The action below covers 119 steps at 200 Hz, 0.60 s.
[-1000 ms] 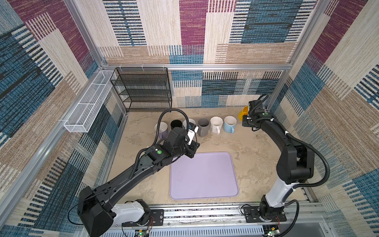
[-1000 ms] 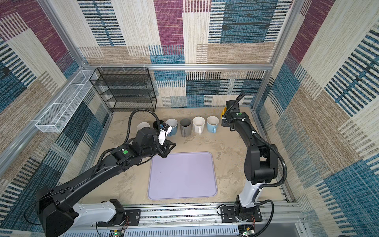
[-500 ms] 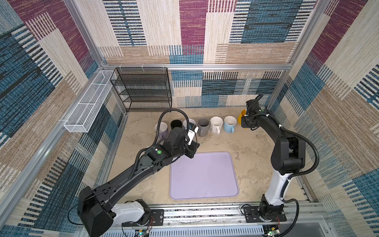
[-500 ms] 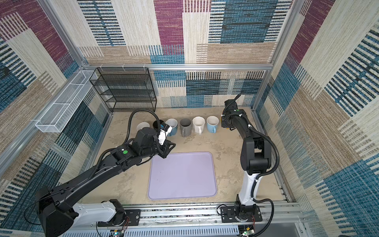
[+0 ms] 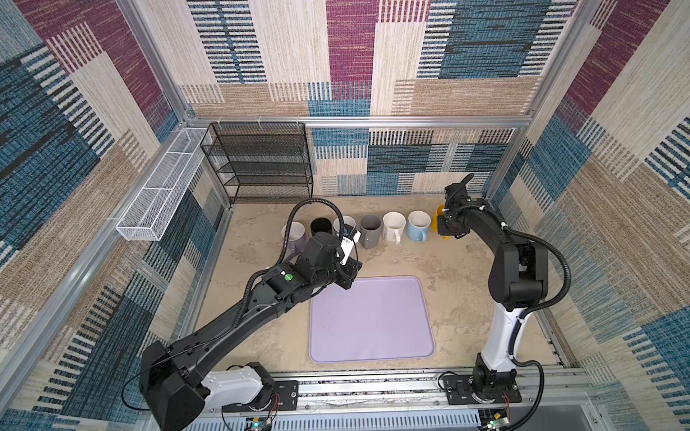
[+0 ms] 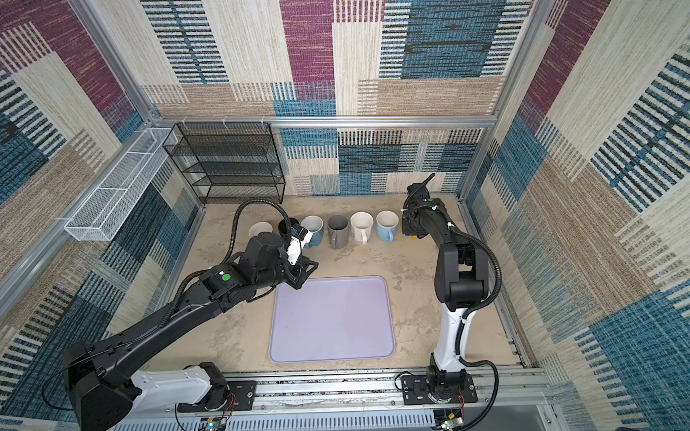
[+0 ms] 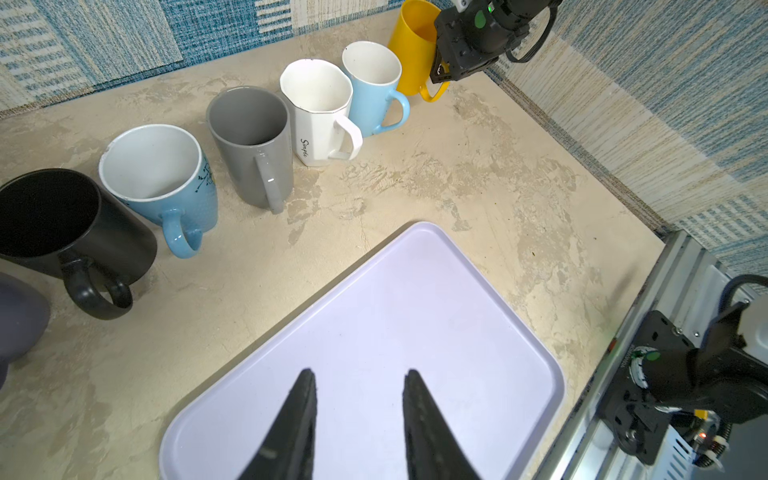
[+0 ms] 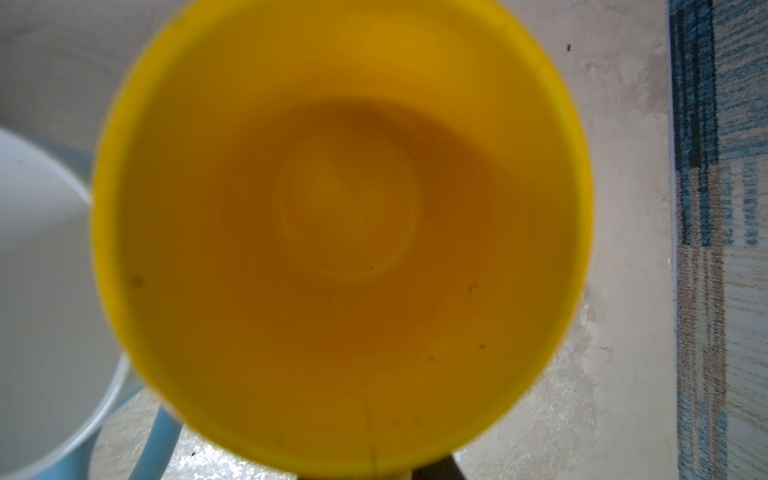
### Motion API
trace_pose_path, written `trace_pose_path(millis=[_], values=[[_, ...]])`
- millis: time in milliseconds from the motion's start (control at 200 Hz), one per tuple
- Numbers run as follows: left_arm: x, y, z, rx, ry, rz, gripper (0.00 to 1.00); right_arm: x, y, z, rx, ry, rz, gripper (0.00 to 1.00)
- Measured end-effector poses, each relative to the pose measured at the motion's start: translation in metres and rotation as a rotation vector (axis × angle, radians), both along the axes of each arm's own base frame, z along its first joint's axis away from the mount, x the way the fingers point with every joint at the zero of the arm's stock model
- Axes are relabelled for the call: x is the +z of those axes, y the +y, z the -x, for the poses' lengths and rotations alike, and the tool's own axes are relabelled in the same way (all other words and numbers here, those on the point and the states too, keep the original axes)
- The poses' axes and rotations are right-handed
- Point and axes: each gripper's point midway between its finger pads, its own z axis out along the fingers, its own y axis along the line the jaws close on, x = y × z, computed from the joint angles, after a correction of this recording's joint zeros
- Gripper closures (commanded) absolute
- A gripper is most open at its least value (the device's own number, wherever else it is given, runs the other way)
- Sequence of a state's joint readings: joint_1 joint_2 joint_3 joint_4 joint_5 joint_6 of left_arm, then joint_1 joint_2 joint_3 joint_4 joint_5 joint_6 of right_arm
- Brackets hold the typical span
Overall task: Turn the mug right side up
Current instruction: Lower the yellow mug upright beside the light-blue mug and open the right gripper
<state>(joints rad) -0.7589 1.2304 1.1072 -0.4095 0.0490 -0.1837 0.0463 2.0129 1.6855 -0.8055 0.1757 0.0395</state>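
**Right gripper.** The right gripper point(image 7: 441, 75) is closed on the handle point(image 7: 432, 94) of the mug point(image 7: 411, 45). A handle grip leaves the body and mouth free and gives leverage for rotating the mug.

**Mug position.** The mug hangs directly beneath the gripper, mouth facing up at it. The right wrist view looks straight down into the yellow interior point(image 8: 340, 232) and shows the inner bottom. From this the mug is judged right side up or nearly so, with release as the step left. In the left wrist view it leans a little. Whether its base touches the table point(image 7: 478, 174) cannot be told.

**Clearances.** A pale blue mug point(image 7: 372, 83) stands just beside the held mug, on the gripper's side towards the other arm. The wall point(image 7: 623, 104) runs near on the opposite side. The gap is narrow, so a straight descent is judged safer than any sideways motion. This places the mug at the end of the row of upright mugs.

**Left gripper.** The left gripper point(image 7: 359, 374) is partly open and holds nothing. It hovers by the far edge of the tray point(image 7: 415, 291), well apart from the mug, which keeps it out of the working arm's path.
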Motion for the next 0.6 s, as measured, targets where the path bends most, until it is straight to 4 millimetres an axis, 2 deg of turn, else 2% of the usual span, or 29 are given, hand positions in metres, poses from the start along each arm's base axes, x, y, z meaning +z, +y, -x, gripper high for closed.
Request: trace_pose_path(millis=[596], values=[[-0.003,0.001,0.001,0.0,0.007,-0.006,0.68,-0.011,-0.001,0.006,0.005,0.047,0.009,1.0]])
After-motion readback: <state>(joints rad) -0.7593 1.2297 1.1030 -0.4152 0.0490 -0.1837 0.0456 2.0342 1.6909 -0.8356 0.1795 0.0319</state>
